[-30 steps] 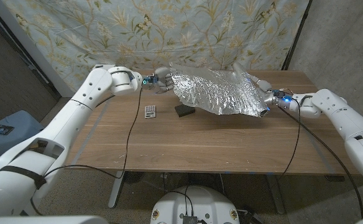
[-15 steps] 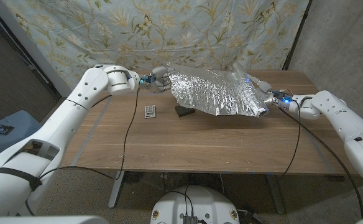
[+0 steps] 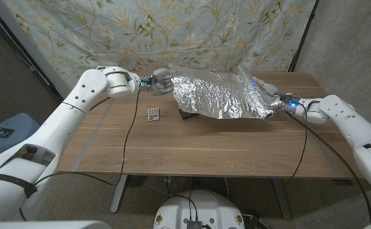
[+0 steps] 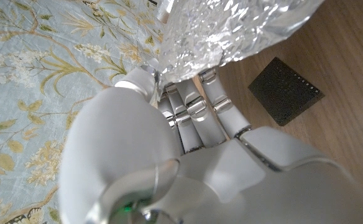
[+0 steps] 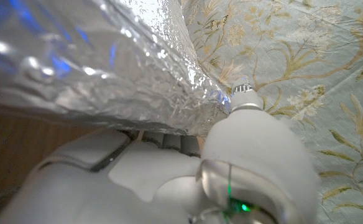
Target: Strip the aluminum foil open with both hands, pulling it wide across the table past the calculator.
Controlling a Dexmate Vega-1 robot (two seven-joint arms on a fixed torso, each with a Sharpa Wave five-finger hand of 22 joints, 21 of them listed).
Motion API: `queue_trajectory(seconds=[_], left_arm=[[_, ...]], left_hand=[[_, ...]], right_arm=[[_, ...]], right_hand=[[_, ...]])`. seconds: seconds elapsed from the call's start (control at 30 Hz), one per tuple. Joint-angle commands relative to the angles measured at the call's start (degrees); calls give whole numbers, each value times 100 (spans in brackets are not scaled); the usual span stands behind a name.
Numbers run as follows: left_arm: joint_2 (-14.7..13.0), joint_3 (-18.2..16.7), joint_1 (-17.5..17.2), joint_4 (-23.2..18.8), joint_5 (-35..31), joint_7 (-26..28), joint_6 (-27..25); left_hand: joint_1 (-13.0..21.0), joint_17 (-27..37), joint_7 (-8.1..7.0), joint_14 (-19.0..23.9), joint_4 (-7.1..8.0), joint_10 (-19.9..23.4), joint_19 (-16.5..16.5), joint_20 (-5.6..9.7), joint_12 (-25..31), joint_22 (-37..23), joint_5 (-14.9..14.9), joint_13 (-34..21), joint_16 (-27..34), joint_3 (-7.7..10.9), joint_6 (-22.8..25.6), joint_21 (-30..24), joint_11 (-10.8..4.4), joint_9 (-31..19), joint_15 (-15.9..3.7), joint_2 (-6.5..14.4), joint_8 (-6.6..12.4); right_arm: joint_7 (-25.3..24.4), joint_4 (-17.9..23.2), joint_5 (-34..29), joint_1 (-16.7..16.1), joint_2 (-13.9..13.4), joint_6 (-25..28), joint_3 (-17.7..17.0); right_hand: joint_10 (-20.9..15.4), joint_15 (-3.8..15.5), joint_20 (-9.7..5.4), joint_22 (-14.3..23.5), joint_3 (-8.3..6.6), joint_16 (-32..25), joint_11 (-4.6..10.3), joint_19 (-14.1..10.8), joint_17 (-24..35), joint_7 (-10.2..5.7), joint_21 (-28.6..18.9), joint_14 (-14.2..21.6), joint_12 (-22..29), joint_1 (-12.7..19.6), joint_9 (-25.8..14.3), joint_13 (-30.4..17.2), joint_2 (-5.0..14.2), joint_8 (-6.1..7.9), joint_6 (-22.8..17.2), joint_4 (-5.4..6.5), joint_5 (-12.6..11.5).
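Two hands are holding the foil, one at each end, and we are pulling it wider. Our left hand [image 3: 161,83] is sliding a little more to the left than a moment ago, so the foil's left edge is reaching farther out. The aluminum foil [image 3: 218,94] is looking flatter and more stretched now, and less baggy in the middle. We think that means the job is going well and is nearly done, but a bit more pull may still be needed.

Starting at the left, our left arm [image 3: 84,105] is reaching in from the near left corner, long and clearly bent, to the far side of the table [image 3: 192,143]. Its hand is clamped on the foil's left end, with the fingers [image 4: 197,106] curled tight around the crinkled edge.

Next, the calculator [image 3: 154,114] is lying on the table just near of that hand, with nothing touching it. The foil's left end is already hanging above and beyond it. A small black block [image 3: 187,114] is sitting beside it, half under the foil.

The foil is hanging in the air above the far part of the table, between our hands.

On the right, our right arm [image 3: 344,121] is coming in low from the right side. Our right hand [image 3: 269,102] is gripping the foil's right end, and the sheet is draping over its fingers.
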State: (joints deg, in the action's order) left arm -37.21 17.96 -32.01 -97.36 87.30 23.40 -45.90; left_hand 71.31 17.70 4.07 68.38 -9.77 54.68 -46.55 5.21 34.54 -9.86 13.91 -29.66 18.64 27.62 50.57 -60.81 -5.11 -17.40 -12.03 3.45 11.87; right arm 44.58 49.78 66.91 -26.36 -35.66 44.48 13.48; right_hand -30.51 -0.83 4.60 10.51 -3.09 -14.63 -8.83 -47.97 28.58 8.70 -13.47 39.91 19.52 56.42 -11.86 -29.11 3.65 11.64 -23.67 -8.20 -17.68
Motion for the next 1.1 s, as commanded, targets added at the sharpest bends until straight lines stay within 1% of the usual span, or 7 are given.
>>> queue_trajectory(seconds=[0.03,0.27,0.47,0.7,0.97,1.07,1.1], left_arm=[[-163,-32,-82,-173,126,125,42],[-245,-28,-102,-268,174,147,57],[-316,-20,-99,-358,227,248,46],[-371,6,-63,-382,274,208,34],[-426,16,-57,-453,349,338,27],[-459,2,-85,-482,367,281,51],[-472,11,-71,-500,384,346,27]], left_hand=[[20,33,32,52,18,173,36,25,37,-15,-17,-26,-13,39,25,-40,-197,-22,0,-22,-6],[24,40,48,53,20,174,39,25,35,-15,-16,-18,-14,42,16,-48,-197,-24,1,-17,-10],[19,48,42,53,24,173,41,26,41,-14,-18,-24,-13,40,14,-55,-196,-27,9,-18,-10],[26,59,40,43,22,162,46,25,43,-13,-19,-26,-17,41,5,-66,-202,-27,14,-20,-15],[24,74,34,47,26,157,53,21,47,-13,-22,-29,-12,39,-5,-75,-194,-29,15,-15,-17],[19,76,35,47,29,163,54,24,49,-13,-22,-27,-14,40,9,-79,-200,-28,17,-14,-12],[15,76,32,47,33,164,52,25,48,-12,-23,-23,-15,39,5,-81,-205,-27,21,-12,-14]], right_arm=[[61,-23,1,-44,-48,-109,-19],[117,-27,15,-73,-57,-170,-46],[64,62,88,-192,-75,-217,-130],[53,117,160,-303,-86,-261,-193],[94,121,172,-335,-95,-287,-186],[106,132,171,-337,-93,-298,-179],[112,132,171,-335,-92,-301,-176]], right_hand=[[-38,55,-38,28,8,-22,13,-1,29,336,-6,3,24,86,-30,-9,8,43,-48,10,14],[-71,82,-43,28,13,-22,47,7,38,328,-1,-3,37,99,-28,-14,14,40,-72,18,42],[-71,87,-45,29,19,-25,42,12,41,322,3,10,37,109,-24,-18,14,36,-91,22,67],[-67,86,-51,30,27,-19,41,14,44,311,5,3,34,113,-21,-23,15,30,-102,32,92],[-47,94,-55,30,57,8,56,35,36,304,15,-21,22,62,-20,-30,11,18,-101,71,125],[-58,80,-47,30,64,14,43,33,33,313,15,-21,24,50,-21,-32,13,17,-105,81,134],[-61,72,-42,31,66,13,35,25,31,315,12,-15,25,58,-21,-33,5,18,-109,75,136]])
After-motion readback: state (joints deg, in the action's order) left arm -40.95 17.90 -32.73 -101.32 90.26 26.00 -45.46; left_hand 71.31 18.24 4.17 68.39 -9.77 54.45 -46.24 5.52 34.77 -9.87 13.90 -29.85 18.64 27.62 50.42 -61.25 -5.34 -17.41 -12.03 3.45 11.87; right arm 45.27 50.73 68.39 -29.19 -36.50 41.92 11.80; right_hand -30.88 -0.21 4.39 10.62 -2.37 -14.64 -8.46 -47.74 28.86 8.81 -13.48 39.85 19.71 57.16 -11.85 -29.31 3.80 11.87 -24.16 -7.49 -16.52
